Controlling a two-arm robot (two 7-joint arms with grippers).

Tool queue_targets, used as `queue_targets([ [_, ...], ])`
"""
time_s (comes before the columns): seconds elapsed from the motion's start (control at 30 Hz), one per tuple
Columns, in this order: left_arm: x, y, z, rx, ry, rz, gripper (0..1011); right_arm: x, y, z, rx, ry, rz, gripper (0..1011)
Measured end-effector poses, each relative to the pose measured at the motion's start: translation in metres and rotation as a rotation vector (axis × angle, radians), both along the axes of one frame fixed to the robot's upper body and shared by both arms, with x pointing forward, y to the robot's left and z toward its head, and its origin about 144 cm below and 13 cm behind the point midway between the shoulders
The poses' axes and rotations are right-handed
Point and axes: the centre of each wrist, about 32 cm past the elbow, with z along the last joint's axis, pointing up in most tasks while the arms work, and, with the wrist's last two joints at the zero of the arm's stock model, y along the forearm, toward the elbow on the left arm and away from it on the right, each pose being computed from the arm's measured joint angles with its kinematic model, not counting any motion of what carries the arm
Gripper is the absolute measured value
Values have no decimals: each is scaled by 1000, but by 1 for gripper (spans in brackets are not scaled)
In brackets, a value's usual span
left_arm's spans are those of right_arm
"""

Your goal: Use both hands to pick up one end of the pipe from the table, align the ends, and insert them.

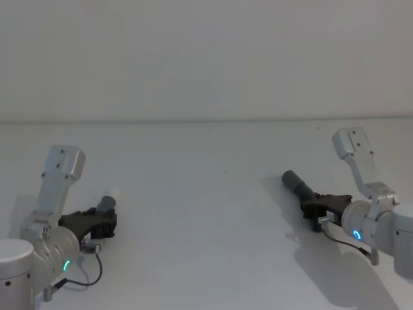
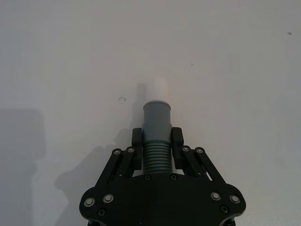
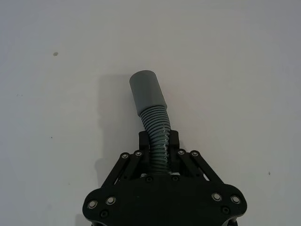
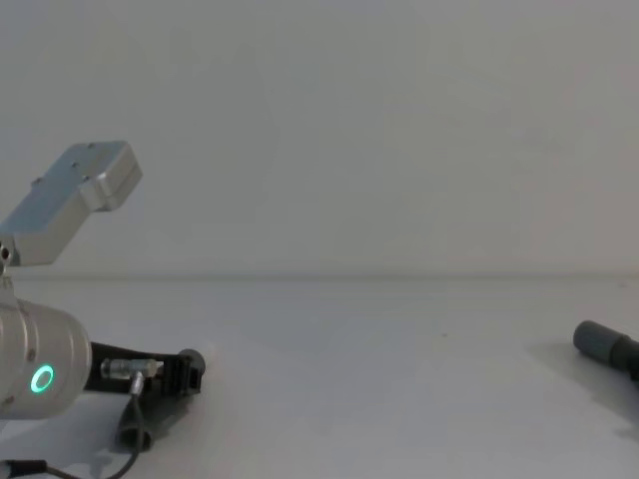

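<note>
At the left of the head view we see the left gripper (image 1: 103,219) low over the white table (image 1: 206,213), its silver wrist showing a green ring light (image 1: 66,265). In the left wrist view its fingers (image 2: 137,139) pinch the pipe (image 2: 155,157) from both sides on the corrugated part, just behind the grey cuff (image 2: 156,117), which sticks out past the fingertips and ends in a plain grey rim (image 2: 160,87). From the chest view the same gripper (image 4: 185,374) reaches in from the left edge, close to the tabletop, with a thin black cable (image 4: 132,431) hanging from the wrist. Between the two arms we see a wide stretch of bare table, and the two ends lie well apart. At the right of the head view the right gripper (image 1: 316,205) holds the other end, its wrist lit by a blue ring (image 1: 357,234). In the right wrist view its fingers (image 3: 144,140) clamp the ribbed hose a little behind the plain sleeve (image 3: 146,92), and the hose bends slightly between the fingertips and the sleeve, whose shadow falls on the table beside it. The sleeve (image 1: 295,182) points away from the robot and towards the middle, and it pokes in at the right edge of the chest view (image 4: 604,342). We see only a short stretch of pipe behind each gripper.
</note>
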Motion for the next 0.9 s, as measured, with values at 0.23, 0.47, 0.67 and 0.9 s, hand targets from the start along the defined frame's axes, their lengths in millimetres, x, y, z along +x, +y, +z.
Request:
queue_targets([
  [0.23,0,0,0,0,0,0,329,0,0,0,0,0,0,205],
  [0.47,0,0,0,0,0,0,329,0,0,0,0,0,0,205],
  [0.67,0,0,0,0,0,0,329,0,0,0,0,0,0,205],
  [0.9,0,0,0,0,0,0,329,0,0,0,0,0,0,205],
])
